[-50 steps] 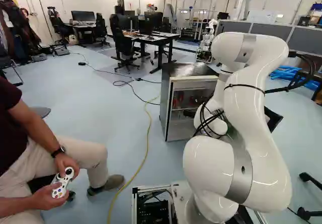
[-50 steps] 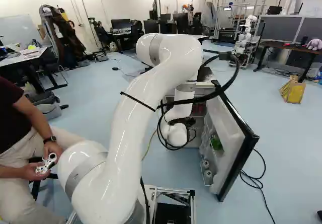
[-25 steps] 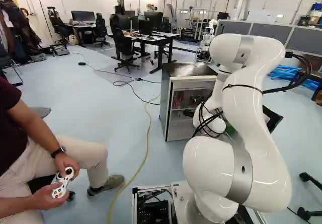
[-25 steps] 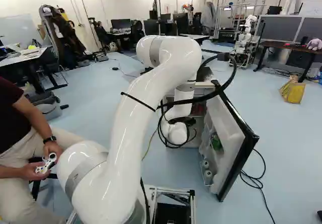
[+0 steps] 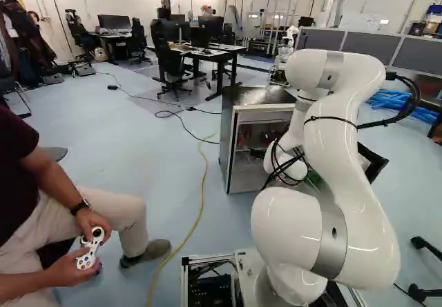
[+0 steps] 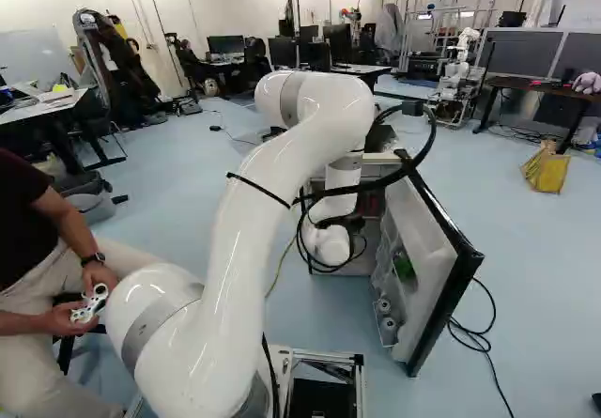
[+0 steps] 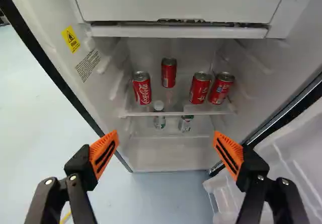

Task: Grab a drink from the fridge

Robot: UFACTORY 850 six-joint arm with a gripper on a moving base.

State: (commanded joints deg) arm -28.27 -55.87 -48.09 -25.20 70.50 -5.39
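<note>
My gripper (image 5: 258,154), mostly hidden behind my arm, shows as a dark bit before the open fridge (image 5: 226,141). In the wrist view the gripper (image 7: 166,142) stands open, its orange pads wide apart, nothing between them. Ahead of it, inside the fridge, red cans stand on the upper shelf (image 7: 176,114): a left-hand can (image 7: 142,92), one further back (image 7: 168,73), and a pair close together, one can (image 7: 199,89) beside another (image 7: 221,89). Below that shelf are a small clear bottle (image 7: 159,121) and a light-coloured container (image 7: 185,123).
The fridge door (image 6: 423,249) stands open on the right, with a green item (image 6: 404,268) in its racks. Above the cans is a white compartment front (image 7: 176,2). A yellow cable (image 5: 200,210) crosses the floor. Another robot (image 6: 460,70) stands far back.
My arm's upper bend has moved slightly left and down in the left base view, and its wrist part has shifted slightly left. The base and fridge have not moved.
</note>
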